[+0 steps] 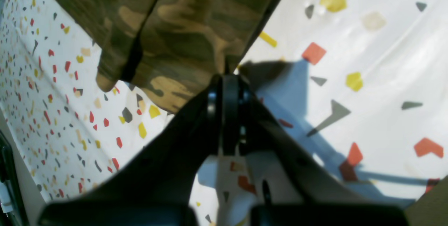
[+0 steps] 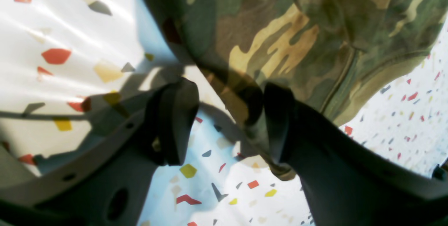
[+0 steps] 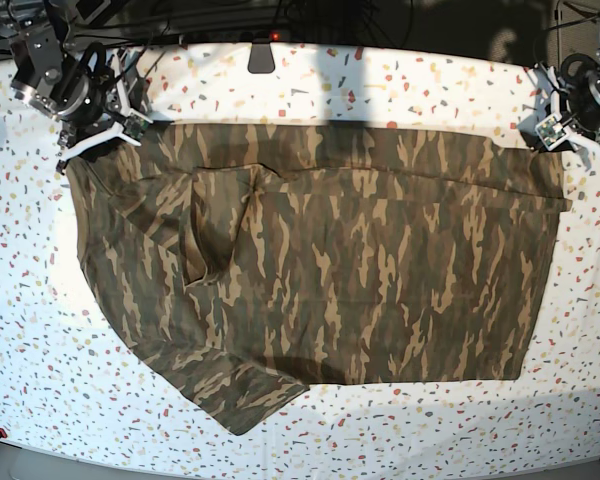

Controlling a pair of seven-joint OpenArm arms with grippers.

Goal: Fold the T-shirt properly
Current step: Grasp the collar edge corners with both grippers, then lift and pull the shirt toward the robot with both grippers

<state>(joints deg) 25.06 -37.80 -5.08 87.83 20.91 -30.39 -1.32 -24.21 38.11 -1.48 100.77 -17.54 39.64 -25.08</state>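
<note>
1. The black fingers point(image 1: 213, 100) of the left gripper point(image 1: 227, 79) are pressed together on an edge of the large camouflage cloth T-shirt point(image 3: 320, 270) in olive, brown and tan
2. The right gripper point(image 2: 227, 121) has its fingers point(image 2: 280, 124) wide apart, with a shirt corner against one of them
3. The shirt lies spread over the white speckled worktop point(image 3: 400, 80), one sleeve at the near edge

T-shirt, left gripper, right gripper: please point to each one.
T-shirt point(image 3: 380, 270), base view, middle of the spread cloth.
Left gripper point(image 1: 227, 79), left wrist view, between closed fingers.
Right gripper point(image 2: 227, 121), right wrist view, between open fingers.
</note>
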